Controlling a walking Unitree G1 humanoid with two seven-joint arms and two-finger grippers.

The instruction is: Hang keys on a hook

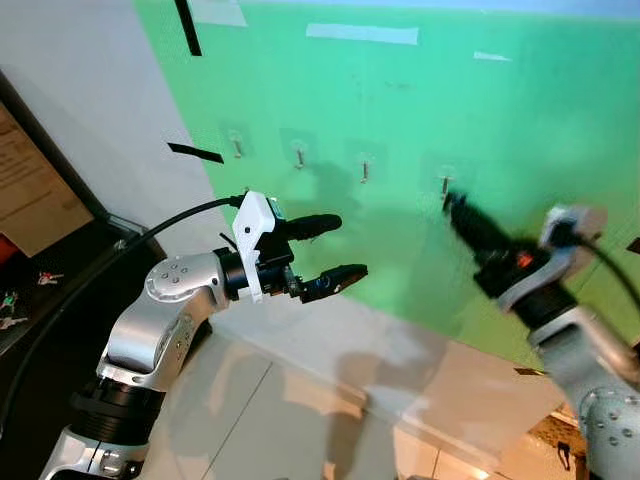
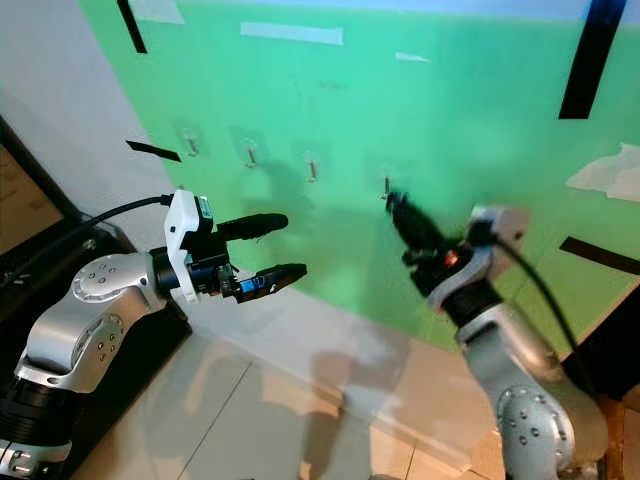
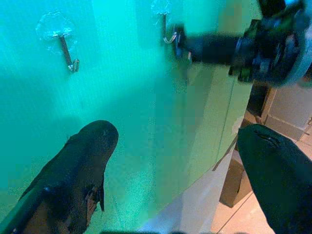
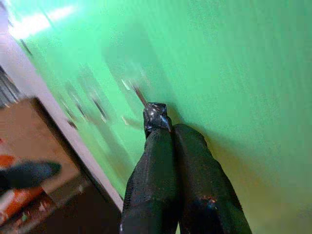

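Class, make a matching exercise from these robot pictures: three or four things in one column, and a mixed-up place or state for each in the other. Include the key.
Things:
1. left hand
2. right hand
3. green board
4. black tape strip

Places or states:
A. carries a row of small hooks
B. fingers spread apart, holding nothing
C. stuck near the board's upper right
D. fingers pressed together, tips at the rightmost hook

Pairs: 1-B, 2-D, 3-A, 4-C
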